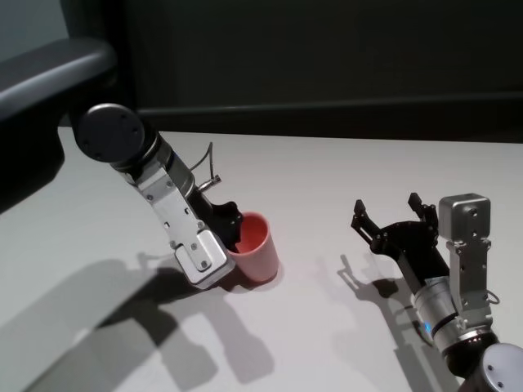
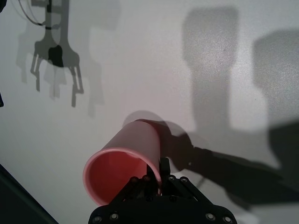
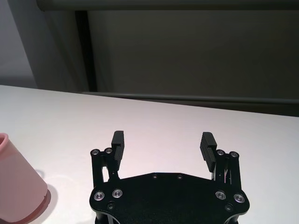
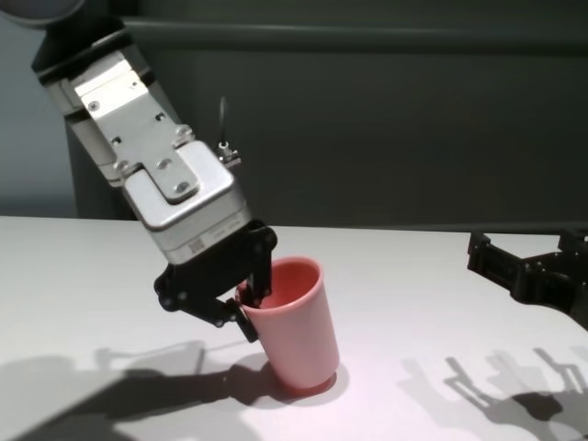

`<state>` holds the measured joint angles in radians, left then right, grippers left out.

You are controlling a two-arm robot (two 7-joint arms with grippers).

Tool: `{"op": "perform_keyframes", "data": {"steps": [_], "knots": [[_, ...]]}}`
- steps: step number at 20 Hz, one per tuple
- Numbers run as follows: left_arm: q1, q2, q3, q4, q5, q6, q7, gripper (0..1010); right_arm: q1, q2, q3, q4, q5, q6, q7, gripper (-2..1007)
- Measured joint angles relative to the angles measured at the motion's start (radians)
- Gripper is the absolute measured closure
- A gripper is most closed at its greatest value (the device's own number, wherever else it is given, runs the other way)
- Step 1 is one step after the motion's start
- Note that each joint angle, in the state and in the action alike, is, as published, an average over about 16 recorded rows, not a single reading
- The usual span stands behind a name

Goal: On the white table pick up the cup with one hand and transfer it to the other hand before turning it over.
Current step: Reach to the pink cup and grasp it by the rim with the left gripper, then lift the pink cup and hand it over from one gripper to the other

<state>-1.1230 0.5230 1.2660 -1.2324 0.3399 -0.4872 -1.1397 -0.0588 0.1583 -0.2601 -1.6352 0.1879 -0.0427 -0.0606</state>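
The pink cup stands mouth up and slightly tilted near the middle of the white table. Its base is at the tabletop or barely above it; I cannot tell which. My left gripper is shut on the cup's near rim, one finger inside and one outside, as the chest view and left wrist view show. The cup also shows in the left wrist view, the chest view and the right wrist view. My right gripper is open and empty, to the right of the cup and apart from it.
A dark wall and ledge run along the table's far edge. A dark grey object overhangs the far left corner. Bare tabletop lies between the cup and the right gripper.
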Motion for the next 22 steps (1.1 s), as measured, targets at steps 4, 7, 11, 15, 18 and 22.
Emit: {"op": "perform_keyframes", "data": {"steps": [4, 7, 11, 15, 18, 22], "knots": [[0.0, -0.001, 0.004, 0.005, -0.009, 0.003, 0.011, 929, 0.0, 0.0, 0.0, 0.0, 0.0, 0.0, 0.0, 3], [0.003, 0.0, 0.001, 0.007, -0.021, 0.009, 0.021, 953, 0.0, 0.0, 0.0, 0.0, 0.0, 0.0, 0.0, 3], [0.013, 0.009, -0.016, 0.005, -0.048, 0.027, 0.037, 959, 0.0, 0.0, 0.0, 0.0, 0.0, 0.0, 0.0, 3], [0.028, 0.024, -0.045, -0.001, -0.083, 0.052, 0.057, 960, 0.0, 0.0, 0.0, 0.0, 0.0, 0.0, 0.0, 3], [0.041, 0.038, -0.077, -0.006, -0.116, 0.074, 0.076, 960, 0.0, 0.0, 0.0, 0.0, 0.0, 0.0, 0.0, 3], [0.064, 0.059, -0.131, -0.014, -0.173, 0.1, 0.108, 960, 0.0, 0.0, 0.0, 0.0, 0.0, 0.0, 0.0, 3]]}}
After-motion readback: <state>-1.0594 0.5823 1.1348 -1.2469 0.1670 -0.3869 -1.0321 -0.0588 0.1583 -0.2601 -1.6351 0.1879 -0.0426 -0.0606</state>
